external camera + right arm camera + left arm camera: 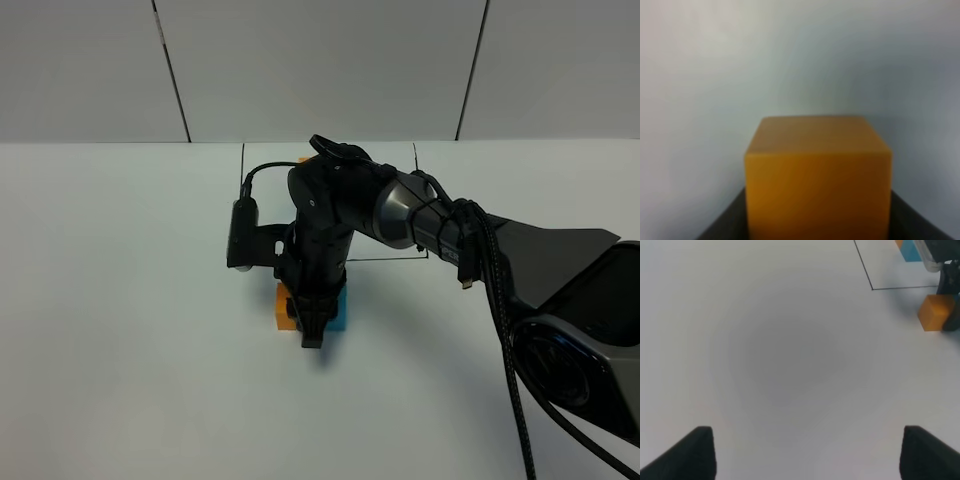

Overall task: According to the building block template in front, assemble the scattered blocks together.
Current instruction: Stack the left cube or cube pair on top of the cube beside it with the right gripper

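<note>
Surface: white matte table [120,300], with pale grey wall panels [320,60] behind it.
Right gripper: we see the right gripper [312,335], black and glossy, pointing down at the table, with its tip over the line where the two loose cubes meet.
Orange cube: the orange cube [284,306] shows at one side of that gripper, on its wrist-camera side. It is plain and matte, with softly rounded edges.
Teal cube: the teal cube [338,310] shows at the gripper's other side, level with the orange one. The gripper hides the join between them.
Grip: in the right wrist view, dark fingers [730,225] sit close against both sides of the orange cube. We cannot tell whether they squeeze it.
Template: the template [909,251] lies beyond the right gripper, inside a thin black outline [864,265]. The arm mostly covers it in the high view.
Left gripper: the left gripper [800,455] is spread wide, its dark fingertips [697,455] well apart. The cubes lie well ahead of it and off to one side.
</note>
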Available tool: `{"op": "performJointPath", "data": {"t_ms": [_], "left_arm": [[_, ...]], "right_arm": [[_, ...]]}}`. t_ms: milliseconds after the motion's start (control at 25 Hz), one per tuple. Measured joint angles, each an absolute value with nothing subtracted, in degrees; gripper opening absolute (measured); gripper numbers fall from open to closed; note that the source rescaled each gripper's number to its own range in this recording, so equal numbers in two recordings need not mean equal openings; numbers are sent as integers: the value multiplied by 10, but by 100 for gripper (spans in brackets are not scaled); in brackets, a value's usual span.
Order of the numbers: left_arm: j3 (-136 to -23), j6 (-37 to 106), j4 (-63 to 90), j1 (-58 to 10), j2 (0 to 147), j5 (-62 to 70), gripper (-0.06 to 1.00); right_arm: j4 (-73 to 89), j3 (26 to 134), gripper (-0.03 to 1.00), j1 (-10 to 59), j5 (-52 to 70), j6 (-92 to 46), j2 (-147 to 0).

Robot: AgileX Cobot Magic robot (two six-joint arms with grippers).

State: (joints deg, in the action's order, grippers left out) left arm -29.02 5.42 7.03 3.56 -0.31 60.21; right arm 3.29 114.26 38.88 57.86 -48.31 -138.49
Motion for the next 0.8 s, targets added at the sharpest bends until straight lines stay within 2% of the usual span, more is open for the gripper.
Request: {"op": "performJointPath", "data": {"t_ms": [160, 480, 640, 800], "left_arm": [[-290, 53, 70, 36, -3, 602, 68], [-290, 53, 70, 36, -3, 602, 68], [-290, 54, 70, 36, -3, 602, 68], [-290, 54, 70, 36, -3, 602, 68]], "right_arm": [[34, 1143, 1, 385, 579, -353, -1357], [35, 1143, 1, 382, 610, 210, -1332], [24, 1143, 1, 379, 591, 331, -1338], [14, 1143, 1, 379, 582, 390, -1354]]}}
